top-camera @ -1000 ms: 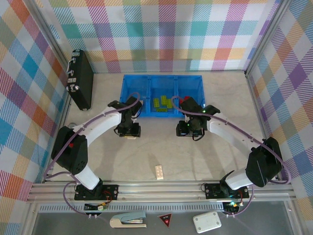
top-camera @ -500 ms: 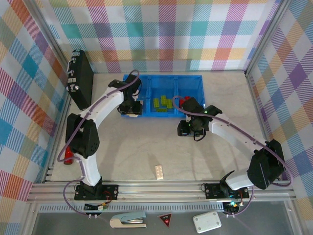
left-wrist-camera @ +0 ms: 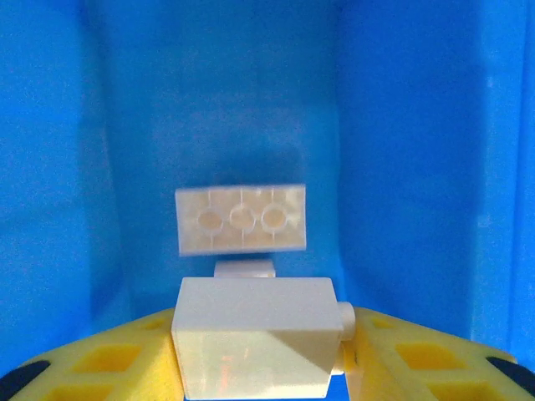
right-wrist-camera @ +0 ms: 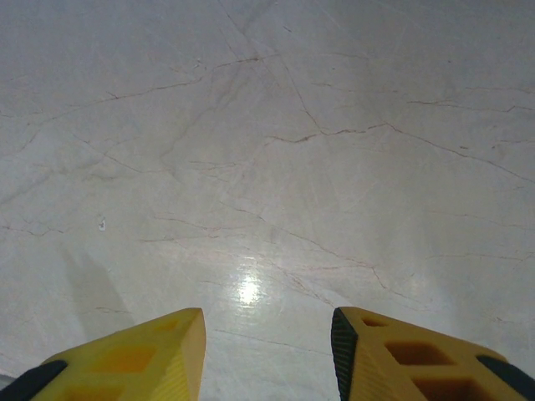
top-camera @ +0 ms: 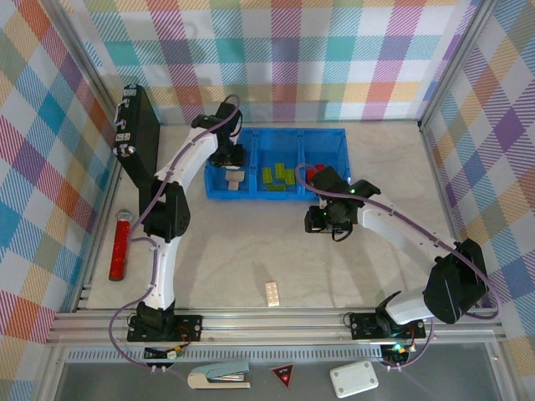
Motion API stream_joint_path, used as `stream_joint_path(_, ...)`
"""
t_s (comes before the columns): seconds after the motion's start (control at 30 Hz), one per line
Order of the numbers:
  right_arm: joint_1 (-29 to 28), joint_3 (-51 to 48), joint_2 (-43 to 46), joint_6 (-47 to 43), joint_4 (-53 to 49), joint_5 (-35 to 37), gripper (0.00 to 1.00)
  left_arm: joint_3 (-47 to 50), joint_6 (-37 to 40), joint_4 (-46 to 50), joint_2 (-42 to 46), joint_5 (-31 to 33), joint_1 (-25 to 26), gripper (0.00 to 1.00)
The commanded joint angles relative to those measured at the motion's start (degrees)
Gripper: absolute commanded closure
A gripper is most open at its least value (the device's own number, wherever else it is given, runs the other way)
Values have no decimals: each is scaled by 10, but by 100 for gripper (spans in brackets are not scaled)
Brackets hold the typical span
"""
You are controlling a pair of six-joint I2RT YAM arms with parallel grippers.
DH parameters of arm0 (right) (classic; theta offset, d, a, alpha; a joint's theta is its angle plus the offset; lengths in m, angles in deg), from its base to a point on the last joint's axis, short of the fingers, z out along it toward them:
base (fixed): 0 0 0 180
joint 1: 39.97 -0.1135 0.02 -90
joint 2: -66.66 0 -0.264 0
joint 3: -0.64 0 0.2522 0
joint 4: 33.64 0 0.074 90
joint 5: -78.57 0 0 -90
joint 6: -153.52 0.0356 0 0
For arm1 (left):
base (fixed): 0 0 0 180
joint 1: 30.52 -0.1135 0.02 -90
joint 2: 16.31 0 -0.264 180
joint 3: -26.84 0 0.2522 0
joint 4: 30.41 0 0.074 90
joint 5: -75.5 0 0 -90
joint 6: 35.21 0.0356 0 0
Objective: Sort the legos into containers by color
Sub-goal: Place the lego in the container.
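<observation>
Left claw [left-wrist-camera: 259, 355] tight on 1 cream lego [left-wrist-camera: 251, 330] over the blue tray [left-wrist-camera: 418, 125]; right claw [right-wrist-camera: 267, 338] spread, empty.

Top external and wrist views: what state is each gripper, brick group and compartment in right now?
left gripper: shut on held cream brick, above left compartment.
right gripper: open, empty, over table.
loose cream brick: on table, unsorted.
green bricks: in middle compartment.
red bricks: in right compartment.
sorted cream brick: lying in left compartment.
</observation>
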Motion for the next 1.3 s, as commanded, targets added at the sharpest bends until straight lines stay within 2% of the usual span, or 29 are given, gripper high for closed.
stream_joint_path(0.0,-5,15,8,8,-19,9,54,-45,8,-16,-34,3,-8,51)
stream_joint_path(0.53,-4,16,14,10,-27,13,54,-89,-3,-79,-133,-2,-29,50)
stream_joint_path(0.67,-4,16,15,12,-28,12,54,-89,-6,-77,-140,-8,-34,46)
stream_joint_path(0.97,-4,18,16,12,-27,11,54,-89,-10,-71,-122,-22,-34,44)
stream_joint_path(1.27,-4,22,17,7,-27,36,54,-60,-15,-59,-58,-35,-34,44)
